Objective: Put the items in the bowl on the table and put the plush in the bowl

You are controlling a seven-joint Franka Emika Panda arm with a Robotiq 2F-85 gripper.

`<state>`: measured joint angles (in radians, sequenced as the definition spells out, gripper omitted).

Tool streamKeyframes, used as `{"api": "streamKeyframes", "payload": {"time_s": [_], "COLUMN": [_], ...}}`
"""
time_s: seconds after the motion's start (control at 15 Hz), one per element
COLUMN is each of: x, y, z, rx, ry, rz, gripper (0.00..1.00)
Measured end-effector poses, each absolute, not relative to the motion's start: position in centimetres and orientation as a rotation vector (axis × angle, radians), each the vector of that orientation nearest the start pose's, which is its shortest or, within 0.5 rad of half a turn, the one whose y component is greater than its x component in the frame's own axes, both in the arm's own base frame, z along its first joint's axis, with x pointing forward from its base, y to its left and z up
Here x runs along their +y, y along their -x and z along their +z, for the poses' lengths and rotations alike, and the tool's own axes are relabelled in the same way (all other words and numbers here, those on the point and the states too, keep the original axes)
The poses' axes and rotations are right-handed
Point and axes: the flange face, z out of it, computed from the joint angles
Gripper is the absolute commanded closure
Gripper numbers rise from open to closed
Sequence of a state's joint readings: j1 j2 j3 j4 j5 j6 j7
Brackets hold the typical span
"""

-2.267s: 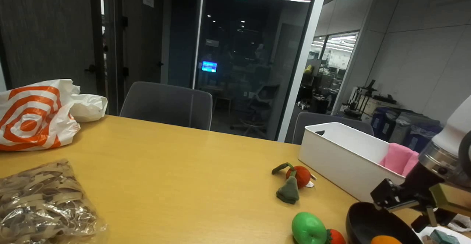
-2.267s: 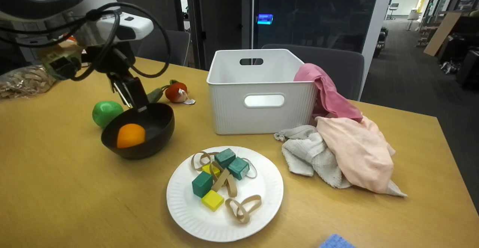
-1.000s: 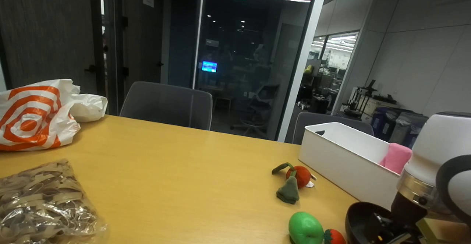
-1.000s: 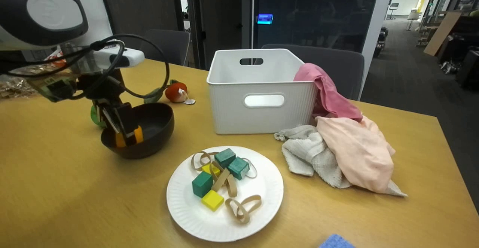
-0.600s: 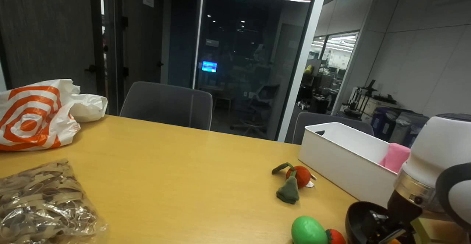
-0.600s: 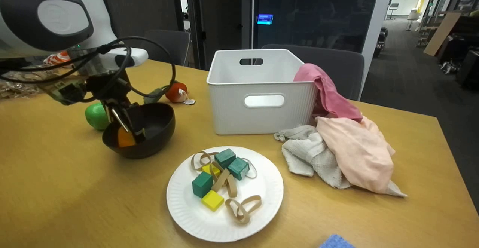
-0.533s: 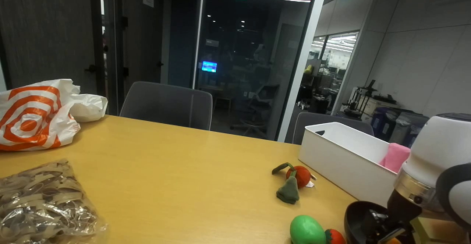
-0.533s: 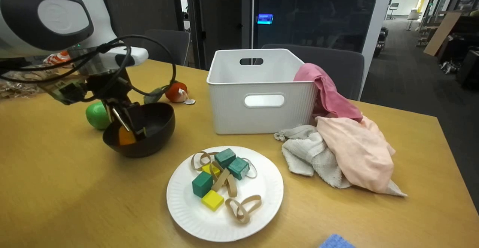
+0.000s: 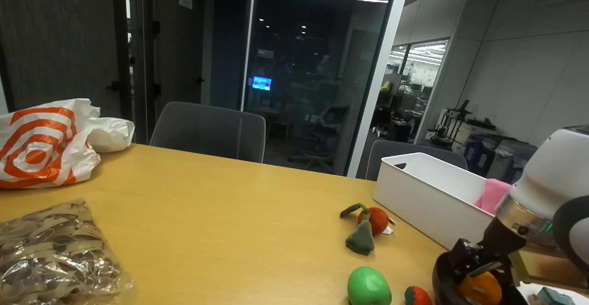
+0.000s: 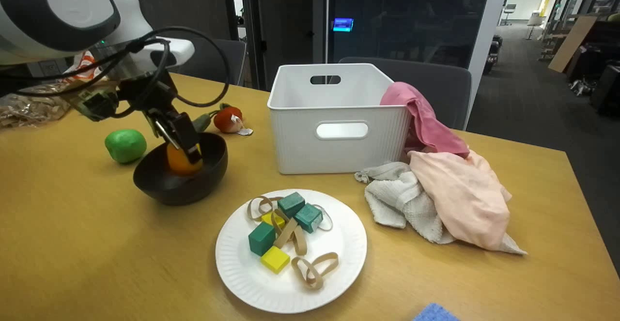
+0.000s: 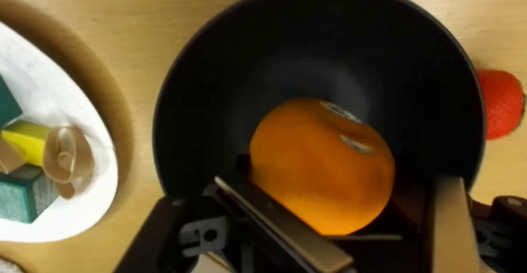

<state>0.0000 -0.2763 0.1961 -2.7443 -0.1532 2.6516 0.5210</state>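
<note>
The black bowl stands on the tan table. My gripper reaches into it and is shut on an orange ball, which is lifted and lies at or just below the rim. In the wrist view the orange ball sits between the fingers, its lower part hidden by them. A bright green ball and a small red strawberry-like piece lie on the table beside the bowl. The grey-green and red plush lies on the table between the bowl and the white bin.
The white bin with a pink cloth over its edge stands near the bowl. A white plate with blocks and rubber bands lies beside the bowl. Grey and peach cloths lie by the bin. A bag of bands lies farther off.
My gripper went down into the bowl, closed on the orange ball and has raised it. The green ball has rolled a little away from the bowl and the red piece.
</note>
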Motion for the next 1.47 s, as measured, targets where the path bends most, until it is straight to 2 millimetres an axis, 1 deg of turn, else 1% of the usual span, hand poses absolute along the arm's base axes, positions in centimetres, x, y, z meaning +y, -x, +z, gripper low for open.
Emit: {"api": "streamKeyframes", "payload": {"time_s": [0.2, 0.27, 0.4, 0.73, 0.87, 0.93, 1.0, 1.07, 1.13, 1.47], "x": [8.4, 8.9, 10.6, 16.3, 17.9, 18.5, 19.0, 19.3, 19.5, 19.5], "y": [-39.8, -39.8, -39.5, -38.4, -37.8, -37.6, -37.5, -37.4, -37.4, -37.9], "z": [35.1, 36.0, 37.4, 38.3, 38.1, 37.9, 37.7, 37.3, 37.0, 35.2], "rx": [0.298, 0.276, 0.206, -0.037, -0.124, -0.162, -0.188, -0.204, -0.212, -0.201], "ry": [3.130, 3.118, 3.095, 3.033, 3.017, 3.006, 2.994, 2.980, 2.966, 2.922], "rz": [-0.509, -0.561, -0.655, -0.817, -0.861, -0.875, -0.883, -0.887, -0.888, -0.858], "gripper": [0.43, 0.43, 0.43, 0.43, 0.43, 0.41, 0.04, 0.04, 0.00, 0.00]}}
